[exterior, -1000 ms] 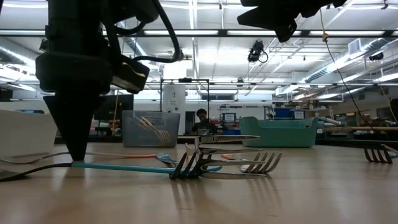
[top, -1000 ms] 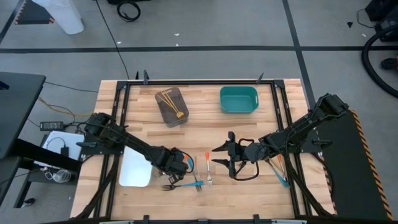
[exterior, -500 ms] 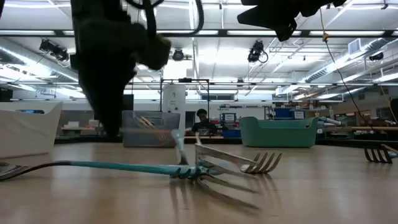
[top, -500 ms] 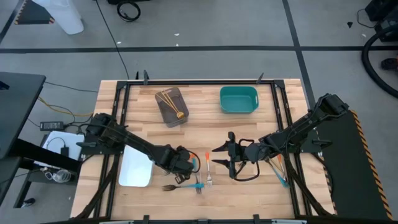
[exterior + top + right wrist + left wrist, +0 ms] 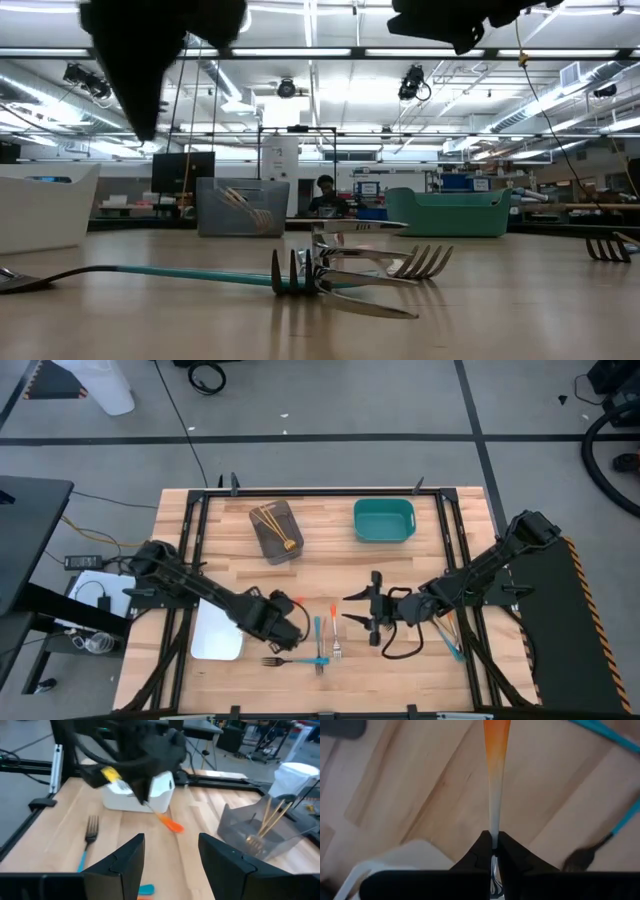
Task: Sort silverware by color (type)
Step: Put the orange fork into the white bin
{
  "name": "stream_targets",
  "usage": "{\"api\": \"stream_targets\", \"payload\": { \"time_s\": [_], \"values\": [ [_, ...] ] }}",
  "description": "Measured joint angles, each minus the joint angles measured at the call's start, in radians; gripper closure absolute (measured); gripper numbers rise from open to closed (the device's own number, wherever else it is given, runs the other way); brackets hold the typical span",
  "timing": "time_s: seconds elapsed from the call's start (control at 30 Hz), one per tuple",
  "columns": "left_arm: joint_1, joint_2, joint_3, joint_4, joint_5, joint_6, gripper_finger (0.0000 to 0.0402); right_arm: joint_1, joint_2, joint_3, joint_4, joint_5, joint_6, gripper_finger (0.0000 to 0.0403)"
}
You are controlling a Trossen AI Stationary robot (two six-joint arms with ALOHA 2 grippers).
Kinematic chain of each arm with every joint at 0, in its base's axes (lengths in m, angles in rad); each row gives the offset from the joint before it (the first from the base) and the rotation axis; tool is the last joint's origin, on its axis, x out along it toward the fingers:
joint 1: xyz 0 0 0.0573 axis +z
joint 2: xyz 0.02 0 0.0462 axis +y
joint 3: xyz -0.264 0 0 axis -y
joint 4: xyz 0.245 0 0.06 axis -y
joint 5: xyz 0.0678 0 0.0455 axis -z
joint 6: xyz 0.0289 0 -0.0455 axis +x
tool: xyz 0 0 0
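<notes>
Left gripper point(image 5: 492, 851) clamped on orange-handled fork point(image 5: 496, 750), lifted above table point(image 5: 400, 670) beside white tray point(image 5: 215, 635). Right gripper point(image 5: 167, 857) spread wide, nothing held, mid-table.

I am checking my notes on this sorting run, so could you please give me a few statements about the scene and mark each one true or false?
1. The left pincer is shut on the orange-handled fork. True.
2. The right pincer holds a blue fork. False: it is open and holds nothing.
3. The grey tray holds gold forks. True.
4. The teal tray is full of forks. False: no fork shows in it in the high view.
5. A blue-handled fork lies on the table between the two arms. True.
</notes>
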Motion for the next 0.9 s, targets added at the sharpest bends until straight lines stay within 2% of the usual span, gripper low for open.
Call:
{"api": "stream_targets", "payload": {
  "time_s": [0.2, 0.7, 0.9],
  "values": [
    [-0.089, -0.03, 0.0, -0.079, -0.052, -0.09, 0.0382, -0.047, 0.0, 0.0, 0.055, -0.025, -0.054, 0.0206],
    [-0.317, -0.055, 0.0, -0.266, -0.188, -0.242, 0.0382, -0.078, 0.0, 0.0, 0.037, -0.054, -0.046, 0.0206],
    [-0.396, -0.059, 0.0, -0.339, -0.313, -0.339, 0.0382, -0.078, 0.0, 0.0, 0.022, -0.054, -0.018, 0.0206]
  ]
}}
